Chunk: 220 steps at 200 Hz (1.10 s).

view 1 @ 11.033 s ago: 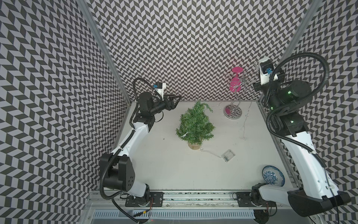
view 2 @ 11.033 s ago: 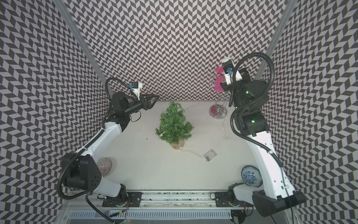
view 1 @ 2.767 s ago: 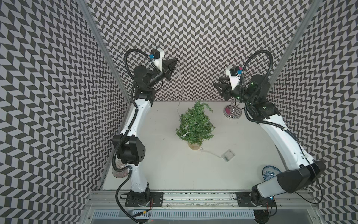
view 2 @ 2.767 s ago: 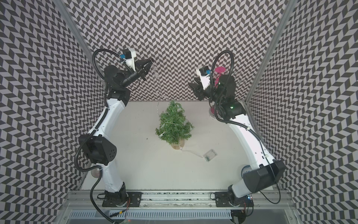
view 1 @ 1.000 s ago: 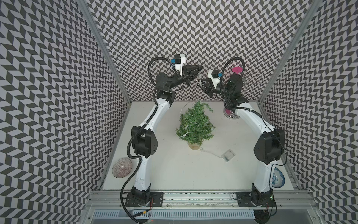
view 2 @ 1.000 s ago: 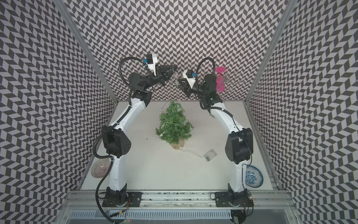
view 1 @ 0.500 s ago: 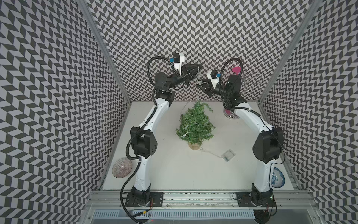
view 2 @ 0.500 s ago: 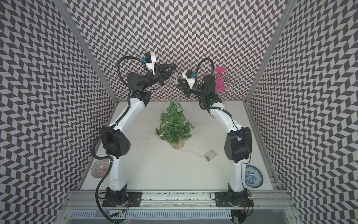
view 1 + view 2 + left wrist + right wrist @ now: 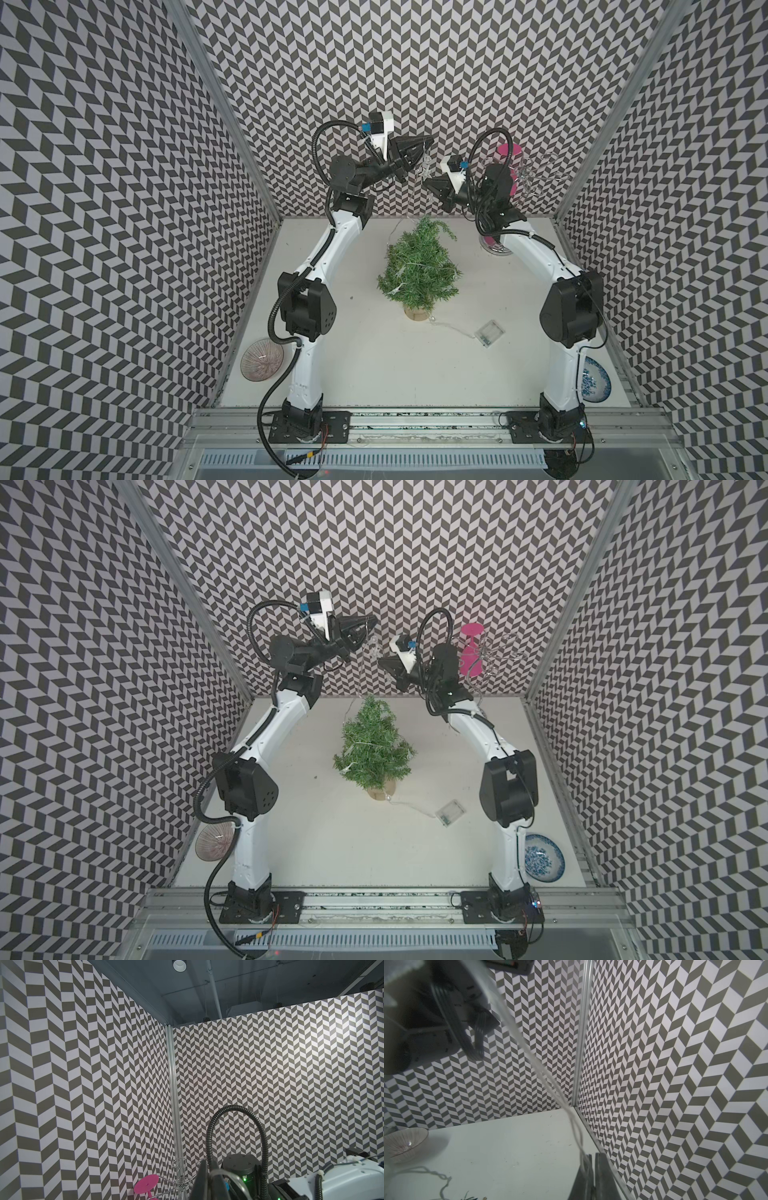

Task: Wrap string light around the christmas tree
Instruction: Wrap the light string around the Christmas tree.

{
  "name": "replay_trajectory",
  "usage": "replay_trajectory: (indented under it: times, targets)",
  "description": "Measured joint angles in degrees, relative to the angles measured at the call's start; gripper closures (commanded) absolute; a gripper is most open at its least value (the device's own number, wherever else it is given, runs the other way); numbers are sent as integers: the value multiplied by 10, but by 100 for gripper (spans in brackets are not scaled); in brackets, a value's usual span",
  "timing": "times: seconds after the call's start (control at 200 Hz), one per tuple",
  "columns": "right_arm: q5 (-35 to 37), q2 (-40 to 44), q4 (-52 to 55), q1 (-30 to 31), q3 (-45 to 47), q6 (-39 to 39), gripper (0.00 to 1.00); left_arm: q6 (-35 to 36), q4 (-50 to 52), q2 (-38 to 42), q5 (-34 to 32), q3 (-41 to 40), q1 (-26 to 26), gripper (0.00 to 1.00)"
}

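Note:
The christmas tree (image 9: 417, 266) (image 9: 372, 746), small and green on a tan base, stands mid-table with part of the string light draped over it. The light's clear battery box (image 9: 489, 332) (image 9: 451, 811) lies on the table to the right of its base. High above the treetop, near the back wall, my left gripper (image 9: 430, 140) (image 9: 375, 624) (image 9: 208, 1164) is shut on the string light (image 9: 424, 164) (image 9: 226, 1174). Just below and facing it, my right gripper (image 9: 423, 178) (image 9: 379, 659) (image 9: 592, 1156) is shut on the same wire (image 9: 542, 1072). A strand hangs from there down to the tree.
A pink glass (image 9: 509, 156) hangs on a curly silver wire stand (image 9: 536, 174) at the back right, close behind my right arm. A ribbed bowl (image 9: 262, 359) (image 9: 404, 1142) sits front left. A blue-patterned plate (image 9: 596, 378) sits front right.
My right gripper has shut on the wire between the two grippers. Both arms have stayed nearly still, tip to tip above the tree, over the last second.

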<state>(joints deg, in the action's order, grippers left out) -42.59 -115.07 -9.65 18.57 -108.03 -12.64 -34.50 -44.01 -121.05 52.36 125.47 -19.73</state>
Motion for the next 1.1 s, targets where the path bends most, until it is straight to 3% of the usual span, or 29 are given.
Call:
replay_trajectory:
  times: [0.22, 0.421, 0.736, 1.101]
  targets:
    - [58, 67, 52, -12, 4, -45, 100, -14, -17, 5, 0, -27, 3, 82]
    - [109, 129, 106, -22, -38, -104, 100, -21, -38, 12, -3, -71, 8, 57]
    - [171, 174, 182, -22, -93, -182, 100, -43, -90, 33, -15, -160, 31, 34]
    - [234, 193, 231, -22, -114, -231, 100, -49, -158, 63, -31, -280, 71, 28]
